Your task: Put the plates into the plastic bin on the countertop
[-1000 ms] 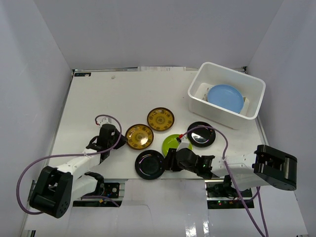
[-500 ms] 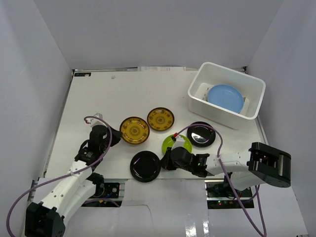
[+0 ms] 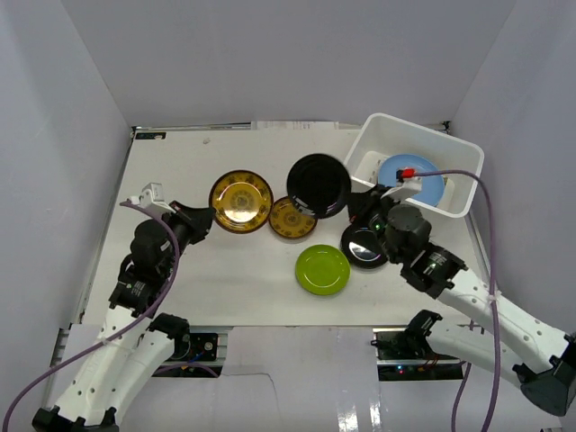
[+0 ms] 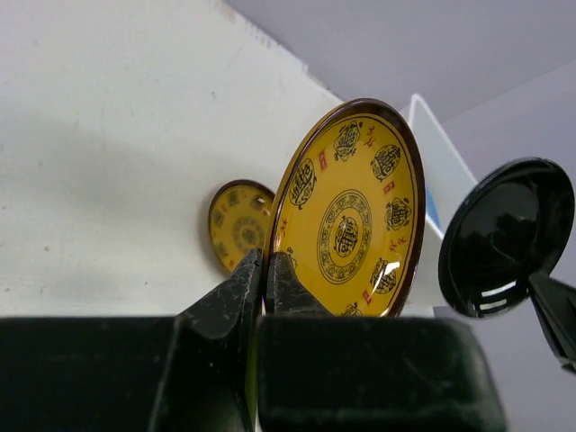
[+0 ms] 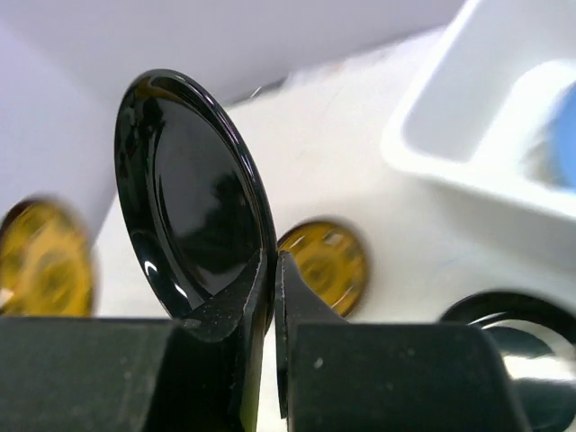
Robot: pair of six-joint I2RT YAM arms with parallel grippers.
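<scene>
- Right gripper [image 5: 270, 263] [image 3: 355, 207]: fingers pressed together on the rim of a glossy black plate [image 5: 193, 193] [image 3: 319, 185]; the plate is held roughly level, lifted off the worktop [image 3: 225, 270], just left of the plastic bin [image 3: 421, 128]
- Left gripper [image 4: 265, 263] [image 3: 200, 217]: fingers pinching the lower rim of a yellow patterned plate [image 4: 351, 211] [image 3: 241, 201]; this brown-rimmed plate is held up and tilted, its face turned to the wrist camera
- Between the two held plates, a second patterned plate [image 3: 290, 220] [image 4: 241, 225] [image 5: 324, 256] lies flat on the worktop; from above the black plate overlaps its upper right edge
- A second black plate [image 3: 363, 247] [image 5: 504, 333] lies flat under the right arm, near the front wall of the bin
- A lime green plate [image 3: 322, 269] lies flat on the worktop, just left of that black plate and apart from both grippers
- The bin sits at the far right corner of the worktop; a light blue plate [image 3: 432, 184] rests inside it, partly hidden by the right arm's cable connector
</scene>
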